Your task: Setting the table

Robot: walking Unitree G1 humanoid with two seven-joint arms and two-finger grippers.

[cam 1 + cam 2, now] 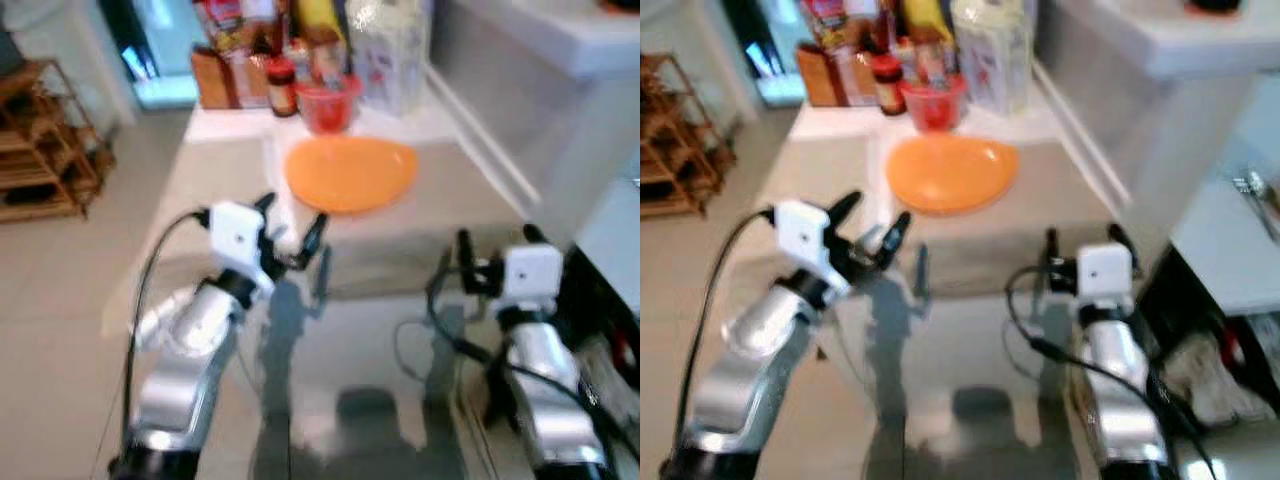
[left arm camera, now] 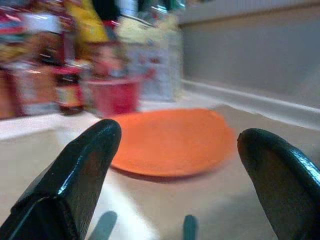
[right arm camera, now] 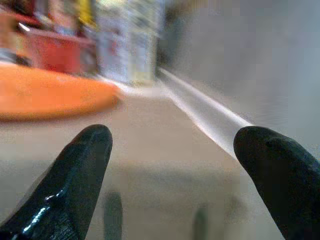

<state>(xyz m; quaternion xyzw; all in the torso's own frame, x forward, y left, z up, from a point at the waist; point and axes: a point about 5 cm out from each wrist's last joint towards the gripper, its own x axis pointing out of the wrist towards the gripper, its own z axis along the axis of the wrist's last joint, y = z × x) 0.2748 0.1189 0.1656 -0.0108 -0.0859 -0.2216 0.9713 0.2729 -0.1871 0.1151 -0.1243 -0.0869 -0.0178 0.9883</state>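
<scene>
**Both grippers over the desk, orange plate ahead**

The pictures were soft with blur, so labels on the packages at the far end of the desk (image 1: 420, 250) could not be read, and the crowd of jars and cartons (image 1: 270, 50) there ran off the top edge of the head views. What lay on the dark lower shelf at the robot's right was too smeared to name.

An orange plate (image 1: 350, 172) lay flat on the beige desk, beyond both grippers and apart from them. Just behind it stood a red cup (image 1: 326, 105), with a red-lidded jar (image 1: 282, 88) beside that and a white printed bag (image 1: 390, 50) toward the wall. These things stood between the plate and the desk's far end.

The left gripper (image 1: 292, 225) hung over the desk short of the plate's near rim, its jaws spread wide and holding nothing; in the left wrist view the plate (image 2: 172, 140) showed between the two black fingers (image 2: 75, 180). The right gripper (image 1: 495, 245) hovered nearer the wall side, jaws likewise wide and empty.

The near part of the desk was glossy and threw back the arms' shadows. A wooden rack (image 1: 45, 150) stood on the pale tiled floor (image 1: 60, 300) at the left, and a white counter (image 1: 1230, 240) at the right.
</scene>
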